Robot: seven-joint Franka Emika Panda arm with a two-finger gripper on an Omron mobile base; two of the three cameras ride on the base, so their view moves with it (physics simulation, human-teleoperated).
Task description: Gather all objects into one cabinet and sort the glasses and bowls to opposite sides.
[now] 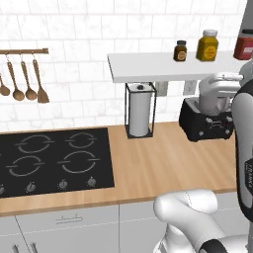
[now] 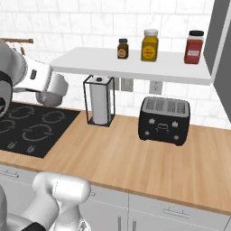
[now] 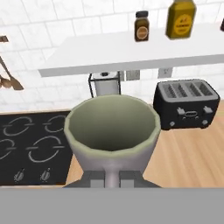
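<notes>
1. Left base view: the arm rises at the right edge, with its hand section in front of the toaster (image 1: 205, 124). The stove (image 1: 52, 160) sits at left on the wood counter (image 1: 163, 158). The paper towel roll (image 1: 139, 114) stands in a wire holder under the white shelf (image 1: 168, 66). Three jars are on the shelf: brown jar (image 1: 180, 50), yellow jar (image 1: 207, 45), red jar (image 1: 244, 44). Wooden spoons (image 1: 22, 79) hang from a rail on the tile wall.
2. Right base view: an arm link crosses at upper left, above the stove (image 2: 31, 128). The toaster (image 2: 163, 119) stands clear on the counter (image 2: 135, 158), right of the paper towel roll (image 2: 100, 106). The same three jars stand on the shelf (image 2: 135, 65). The grey cabinet door (image 2: 221, 49) runs down the right edge.
3. Hand view: the gripper (image 3: 112, 177) is clamped tight on a green-grey goblet (image 3: 111, 135), with the fingers closed around its stem. The goblet is held off the counter, mouth toward the camera, inside empty. Behind it are the stove (image 3: 30, 146), toaster (image 3: 187, 104) and shelf (image 3: 131, 52).
</notes>
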